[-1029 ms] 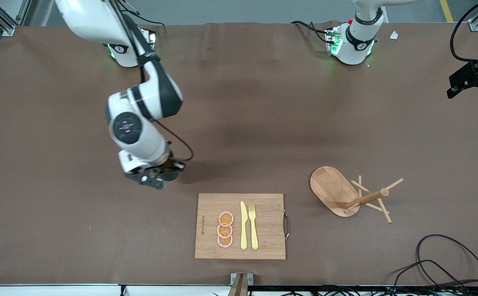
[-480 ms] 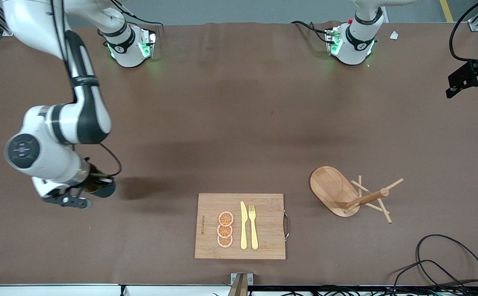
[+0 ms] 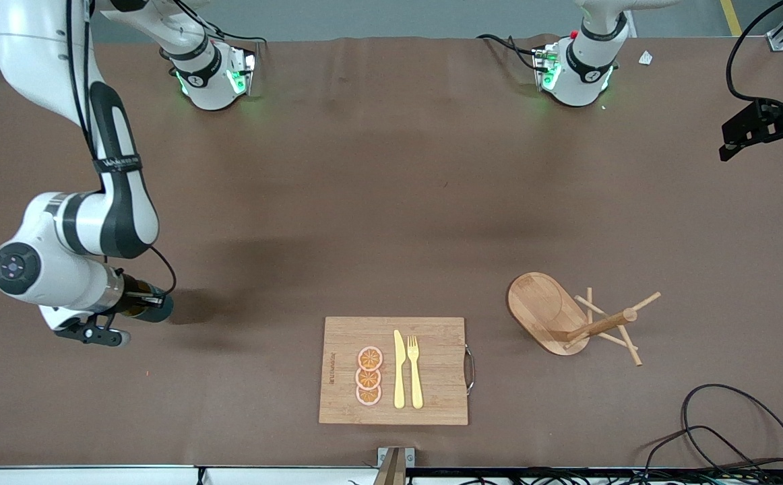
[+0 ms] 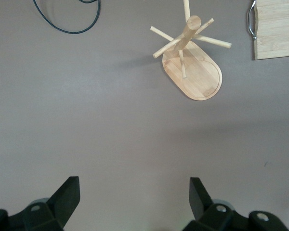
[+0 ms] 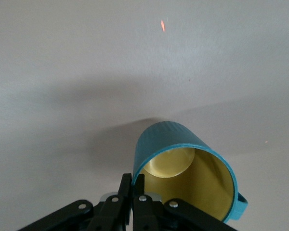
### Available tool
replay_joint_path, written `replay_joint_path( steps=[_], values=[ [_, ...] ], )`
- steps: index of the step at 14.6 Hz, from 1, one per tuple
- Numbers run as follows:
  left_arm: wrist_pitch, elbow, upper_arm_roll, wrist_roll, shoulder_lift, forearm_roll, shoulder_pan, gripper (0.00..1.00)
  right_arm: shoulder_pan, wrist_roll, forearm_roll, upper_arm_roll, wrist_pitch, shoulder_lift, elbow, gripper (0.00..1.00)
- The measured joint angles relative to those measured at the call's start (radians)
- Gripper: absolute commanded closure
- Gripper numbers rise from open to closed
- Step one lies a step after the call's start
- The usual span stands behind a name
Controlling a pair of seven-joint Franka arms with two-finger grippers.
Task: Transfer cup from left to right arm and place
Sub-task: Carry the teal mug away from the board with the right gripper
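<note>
The teal cup (image 5: 183, 159) with its yellow inside hangs tipped, mouth toward the right wrist camera. My right gripper (image 5: 133, 185) is shut on its rim wall, one finger inside and one outside. A small handle shows at the cup's edge. In the front view the cup (image 3: 152, 308) is a dark shape under the right wrist, low over bare table at the right arm's end, and the right gripper (image 3: 137, 304) is partly hidden. My left gripper (image 3: 762, 131) waits at the left arm's end of the table. It is open, and the left gripper (image 4: 134, 187) holds nothing.
A wooden cutting board (image 3: 432, 397) with orange slices (image 3: 368, 376), a yellow knife (image 3: 399, 369) and a fork (image 3: 415, 370) lies near the front edge. A wooden mug tree (image 3: 567, 316) stands toward the left arm's end. Black cable (image 3: 735, 424) loops at that corner.
The right arm has swung with the cup away from the cutting board toward its own end of the table. The left gripper has shifted slightly and stays open.
</note>
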Motion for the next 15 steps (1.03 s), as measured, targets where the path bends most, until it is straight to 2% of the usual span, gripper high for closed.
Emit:
replay_joint_path(
  steps=[2,4,5,6,7,8,10,15],
  values=[
    [0.000,-0.005,-0.006,0.000,0.000,0.000,0.002,0.00,0.000,0.000,0.003,0.002,0.003,0.022,-0.008,0.98],
    [0.000,-0.007,-0.024,-0.014,0.000,0.000,0.003,0.00,0.000,0.000,0.021,0.002,0.009,0.035,-0.013,0.90],
    [0.000,-0.008,-0.035,-0.035,0.000,0.000,0.003,0.00,0.000,0.000,0.028,0.002,0.011,0.038,-0.015,0.80],
    [0.000,-0.008,-0.046,-0.054,0.000,-0.001,0.003,0.00,-0.001,0.000,0.034,0.002,0.011,0.039,-0.016,0.62],
    [0.001,-0.008,-0.055,-0.066,0.000,-0.004,0.003,0.00,-0.001,0.000,0.036,0.002,0.011,0.039,-0.016,0.39],
    [0.005,-0.009,-0.060,-0.074,0.000,-0.011,0.003,0.00,-0.001,0.000,0.036,0.002,0.011,0.039,-0.016,0.36],
    [0.013,-0.010,-0.063,-0.079,0.000,-0.020,0.003,0.00,-0.002,0.000,0.036,0.002,0.015,0.039,-0.010,0.00],
    [0.017,-0.013,-0.076,-0.112,0.000,-0.031,0.001,0.00,-0.045,-0.138,0.036,-0.004,0.022,0.003,0.081,0.00]
  ],
)
